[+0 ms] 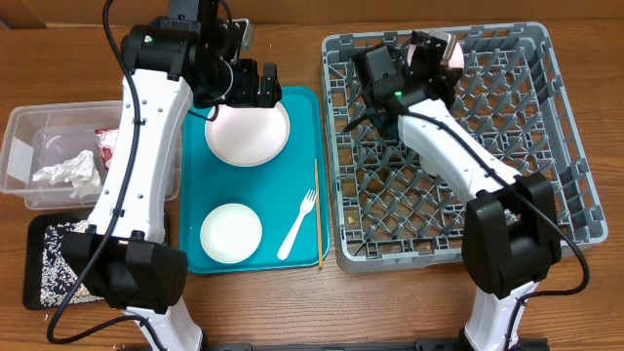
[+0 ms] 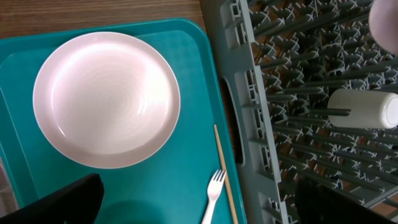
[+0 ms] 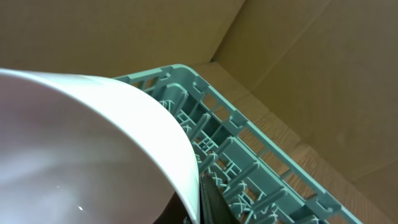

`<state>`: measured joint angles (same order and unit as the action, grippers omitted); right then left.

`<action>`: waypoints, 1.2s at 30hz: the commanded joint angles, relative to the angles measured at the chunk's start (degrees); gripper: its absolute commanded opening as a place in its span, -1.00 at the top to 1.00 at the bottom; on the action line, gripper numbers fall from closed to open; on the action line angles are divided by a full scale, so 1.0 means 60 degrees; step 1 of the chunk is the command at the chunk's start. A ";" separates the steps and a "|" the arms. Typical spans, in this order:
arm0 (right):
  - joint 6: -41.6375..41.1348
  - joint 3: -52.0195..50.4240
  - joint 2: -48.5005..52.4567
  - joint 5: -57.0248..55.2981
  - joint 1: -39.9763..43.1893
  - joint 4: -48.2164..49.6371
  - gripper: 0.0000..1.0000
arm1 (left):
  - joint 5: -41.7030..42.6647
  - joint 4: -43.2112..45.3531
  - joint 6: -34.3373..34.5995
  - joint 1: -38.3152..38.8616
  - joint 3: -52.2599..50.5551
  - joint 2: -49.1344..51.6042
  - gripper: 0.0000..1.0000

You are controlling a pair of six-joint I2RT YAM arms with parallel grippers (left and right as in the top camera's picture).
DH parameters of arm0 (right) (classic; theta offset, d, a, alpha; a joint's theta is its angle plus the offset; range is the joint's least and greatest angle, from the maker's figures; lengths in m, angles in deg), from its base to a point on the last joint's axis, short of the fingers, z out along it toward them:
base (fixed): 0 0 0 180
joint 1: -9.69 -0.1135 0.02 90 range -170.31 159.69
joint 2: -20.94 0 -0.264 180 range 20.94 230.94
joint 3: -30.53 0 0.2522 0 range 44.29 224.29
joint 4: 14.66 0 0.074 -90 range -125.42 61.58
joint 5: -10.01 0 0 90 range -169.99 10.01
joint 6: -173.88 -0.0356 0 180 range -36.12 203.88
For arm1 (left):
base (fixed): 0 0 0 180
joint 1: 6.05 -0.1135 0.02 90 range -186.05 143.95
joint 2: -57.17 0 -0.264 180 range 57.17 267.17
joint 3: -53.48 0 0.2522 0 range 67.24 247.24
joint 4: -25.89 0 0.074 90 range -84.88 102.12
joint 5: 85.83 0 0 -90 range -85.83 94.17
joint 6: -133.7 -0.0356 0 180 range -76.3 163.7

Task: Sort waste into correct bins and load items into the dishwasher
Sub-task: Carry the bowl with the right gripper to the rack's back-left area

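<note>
Left arm: rises from its base at the near edge of the counter (image 1: 283,302), runs along the left side of the teal tray (image 1: 195,166), and bends to the right at its far end, with the wrist turned downward.
Left tool (image 1: 258,88): jaws spread wide with nothing between them; it hangs over the far rim of the large pink plate (image 1: 247,132) without touching it.
Right arm: reaches from its base at the near right, diagonally across the dish rack (image 1: 565,146) toward the rack's far left corner.
Right tool (image 1: 432,51): clamped narrow on the rim of a pale dish (image 1: 450,51); the wrist view shows the dish tilted above the rack's far wall. Whether it is a plate or a bowl cannot be told.
White cup (image 2: 364,109): lies on its side among the rack's pegs.
Teal tray contents: the large pink plate at the far end, a small white plate (image 1: 231,232) at the near end, a white fork (image 1: 297,224) beside it, and a chopstick (image 1: 317,210) along the right edge.
Clear tub (image 1: 19,146): at the far left, holding crumpled paper (image 1: 63,168) and a red-and-white wrapper (image 1: 102,146).
Black tray (image 1: 39,234): nearer than the tub, holding rice-like grains (image 1: 54,268).
</note>
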<state>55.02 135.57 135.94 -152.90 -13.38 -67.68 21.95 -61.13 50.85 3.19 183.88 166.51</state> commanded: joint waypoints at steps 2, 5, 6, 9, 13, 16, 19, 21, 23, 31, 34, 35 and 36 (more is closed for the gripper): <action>-0.0127 -0.0222 0.0055 -0.0229 -0.0018 0.0189 0.92 | -0.0062 0.0007 -0.0055 -0.0044 0.0160 0.0007 -1.00; -0.0127 -0.0222 0.0197 -0.0229 -0.0018 0.0288 0.92 | -0.0062 0.0007 -0.0055 -0.0044 0.0160 0.0007 -1.00; -0.0124 -0.0222 0.0251 -0.0229 -0.0015 0.0284 0.92 | -0.0062 0.0007 -0.0055 -0.0044 0.0160 0.0007 -1.00; -0.0127 -0.0222 0.0495 -0.0233 0.0102 0.0291 0.92 | -0.0062 0.0007 -0.0055 -0.0044 0.0160 0.0007 -1.00; -0.0098 -0.0222 0.0772 -0.0270 0.0270 0.0328 0.92 | -0.0062 0.0007 -0.0055 -0.0044 0.0160 0.0007 -1.00; 0.0419 -0.0222 0.0772 -0.0266 0.0288 0.0605 0.92 | -0.0062 0.0007 -0.0055 -0.0044 0.0160 0.0007 -1.00; 0.0634 -0.0222 0.0772 -0.0259 0.0288 0.0681 0.92 | -0.0062 0.0007 -0.0055 -0.0044 0.0160 0.0007 -1.00; 0.0637 -0.0222 0.0772 -0.0255 0.0273 0.0656 0.92 | -0.0062 0.0007 -0.0055 -0.0044 0.0160 0.0007 -1.00; 0.0634 -0.0222 0.0772 -0.0186 0.0193 0.0495 0.92 | -0.0062 0.0007 -0.0055 -0.0044 0.0160 0.0007 -1.00; 0.1104 -0.0222 0.0772 0.0459 0.0149 0.0237 0.92 | -0.0062 0.0007 -0.0055 -0.0044 0.0160 0.0007 -1.00; 0.1107 -0.0222 0.0772 0.0459 0.0149 0.0117 0.92 | -0.0062 0.0007 -0.0055 -0.0044 0.0160 0.0007 -1.00; 0.1104 -0.0222 0.0772 0.0463 0.0149 0.0029 0.92 | -0.0062 0.0007 -0.0055 -0.0044 0.0160 0.0007 -1.00; 0.1107 -0.0222 0.0772 0.0459 0.0149 -0.0022 0.92 | -0.0062 0.0007 -0.0055 -0.0044 0.0160 0.0007 -1.00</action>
<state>60.18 134.55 140.59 -152.66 -12.27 -66.46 21.95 -61.13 50.85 3.19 183.88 166.51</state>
